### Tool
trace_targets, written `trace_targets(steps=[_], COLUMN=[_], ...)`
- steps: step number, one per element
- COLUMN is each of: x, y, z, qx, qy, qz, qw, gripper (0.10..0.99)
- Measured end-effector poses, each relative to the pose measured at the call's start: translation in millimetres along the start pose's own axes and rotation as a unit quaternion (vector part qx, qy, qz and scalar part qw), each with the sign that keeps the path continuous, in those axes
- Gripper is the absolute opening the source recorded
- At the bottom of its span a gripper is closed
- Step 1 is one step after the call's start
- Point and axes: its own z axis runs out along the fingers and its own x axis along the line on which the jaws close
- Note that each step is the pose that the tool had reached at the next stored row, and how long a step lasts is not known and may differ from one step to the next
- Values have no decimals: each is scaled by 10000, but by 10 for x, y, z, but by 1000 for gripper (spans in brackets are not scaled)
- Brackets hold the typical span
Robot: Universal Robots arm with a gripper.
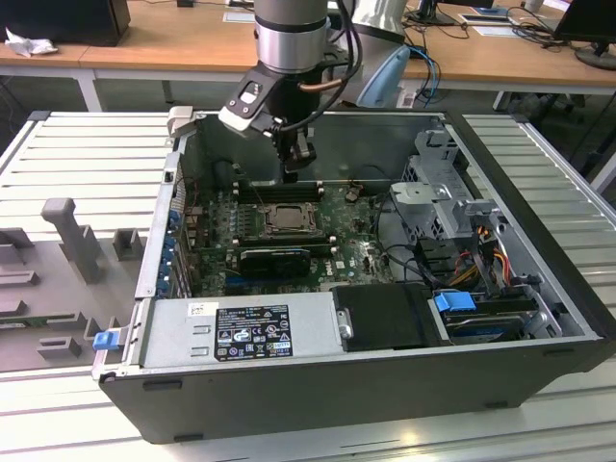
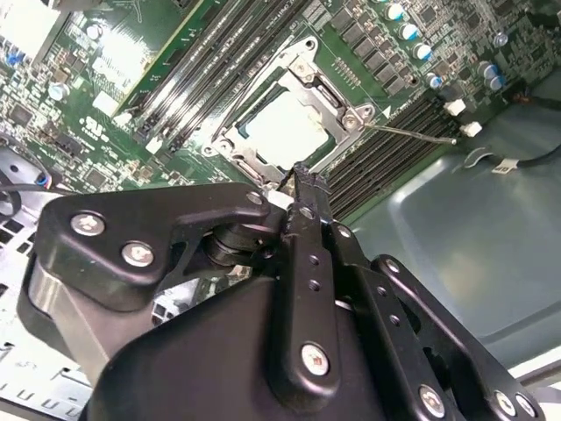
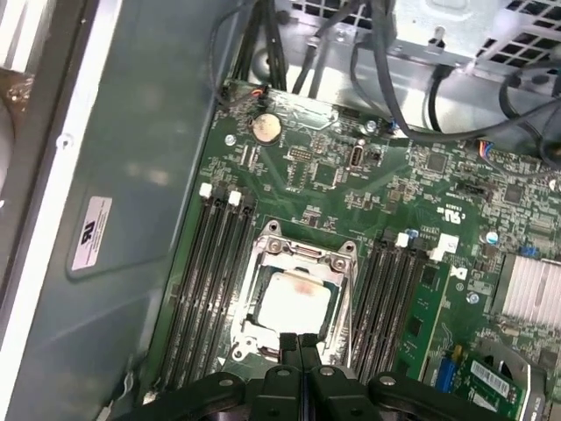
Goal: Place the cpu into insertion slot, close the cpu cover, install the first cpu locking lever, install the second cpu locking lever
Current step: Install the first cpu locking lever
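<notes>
The cpu (image 3: 294, 298) lies flat in the insertion slot (image 3: 254, 329) on the green board, its pale top showing through the window of the cpu cover (image 3: 302, 253), which lies down over it. In the exterior view the socket (image 1: 286, 218) sits just below my gripper (image 1: 295, 171). My gripper (image 3: 300, 344) hovers at one edge of the socket, fingers pressed together and holding nothing. In the second wrist view the fingertips (image 2: 302, 178) end beside the cover (image 2: 344, 114), and a thin metal locking lever (image 2: 412, 133) sticks out from the socket's corner over the memory slots.
Long black memory slots (image 3: 215, 281) flank the socket on both sides. A black card (image 1: 274, 260) lies in front of the socket. The case wall (image 1: 327, 144) stands close behind my gripper. Cables and a drive cage (image 1: 438, 207) fill the exterior view's right.
</notes>
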Motion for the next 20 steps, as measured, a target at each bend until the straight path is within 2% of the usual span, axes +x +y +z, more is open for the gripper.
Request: trace_targets(steps=[14, 20], x=[0, 0], y=[0, 0], z=[0, 0], qx=[14, 22], qy=[23, 35], qz=[-478, -769], qw=[9989, 9970], gripper=[106, 106])
